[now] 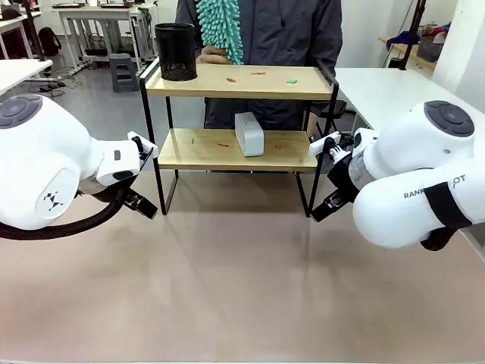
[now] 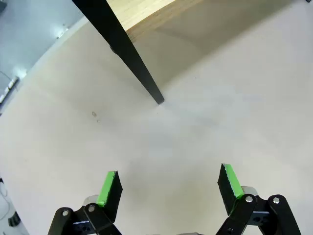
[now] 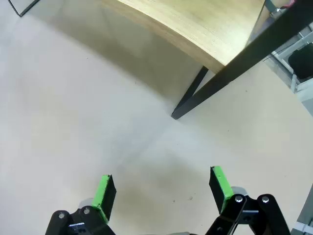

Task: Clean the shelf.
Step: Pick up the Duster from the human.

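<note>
Front view: the shelf (image 1: 204,83) stands at the far middle of the worktop (image 1: 242,288), between the left arm (image 1: 53,167) and the right arm (image 1: 424,182). Its top board carries a black mesh cup (image 1: 176,51) at the left end and small red and green scraps (image 1: 291,80). The lower board carries a white box (image 1: 249,133) and a few red scraps. Behind the shelf, a person holds a teal duster (image 1: 220,30).

Left wrist view: the left gripper (image 2: 168,178) stands wide, nothing between its green pads (image 2: 108,188), above bare worktop. One black leg (image 2: 132,54) of the shelf meets the worktop just ahead.

Right wrist view: the right gripper (image 3: 161,183) also stands wide and holds nothing. The lower board and a black corner leg (image 3: 195,95) lie ahead, apart from the fingers
</note>
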`<state>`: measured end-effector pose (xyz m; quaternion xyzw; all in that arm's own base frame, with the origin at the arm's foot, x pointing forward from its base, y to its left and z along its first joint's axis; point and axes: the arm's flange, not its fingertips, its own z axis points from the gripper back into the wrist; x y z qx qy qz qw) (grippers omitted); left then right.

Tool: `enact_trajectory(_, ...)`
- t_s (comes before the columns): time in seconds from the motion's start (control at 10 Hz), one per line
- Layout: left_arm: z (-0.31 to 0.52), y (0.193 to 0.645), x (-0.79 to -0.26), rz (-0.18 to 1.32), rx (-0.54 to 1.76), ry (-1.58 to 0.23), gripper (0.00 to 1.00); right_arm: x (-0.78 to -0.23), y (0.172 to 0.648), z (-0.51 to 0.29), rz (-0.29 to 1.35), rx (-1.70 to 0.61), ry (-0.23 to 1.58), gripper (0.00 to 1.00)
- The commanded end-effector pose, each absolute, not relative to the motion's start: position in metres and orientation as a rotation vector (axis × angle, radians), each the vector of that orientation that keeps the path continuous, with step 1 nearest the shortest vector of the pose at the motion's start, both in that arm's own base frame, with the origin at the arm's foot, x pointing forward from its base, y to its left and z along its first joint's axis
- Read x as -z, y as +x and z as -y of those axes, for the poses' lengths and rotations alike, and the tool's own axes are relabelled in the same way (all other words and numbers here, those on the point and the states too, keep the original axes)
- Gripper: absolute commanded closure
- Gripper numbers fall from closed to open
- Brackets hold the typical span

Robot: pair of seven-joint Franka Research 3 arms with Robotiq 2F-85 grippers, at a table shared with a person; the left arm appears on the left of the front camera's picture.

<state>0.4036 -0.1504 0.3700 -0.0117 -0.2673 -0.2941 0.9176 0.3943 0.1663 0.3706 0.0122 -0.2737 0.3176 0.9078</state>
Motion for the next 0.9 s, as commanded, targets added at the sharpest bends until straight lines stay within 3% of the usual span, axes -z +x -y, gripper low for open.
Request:
enact_trajectory(0.0,0.1504,0.4036,-0.3701,0.55,0.605,-0.024,0.0,-0.3707,0.3943,-0.1663,0.565,-0.656,0.025,0.0)
enact_trajectory(0.8,0.1504,0.4036,-0.3701,0.55,0.605,-0.024,0.0,-0.3707,0.3943,-0.1663,0.565,-0.656,0.025,0.0)
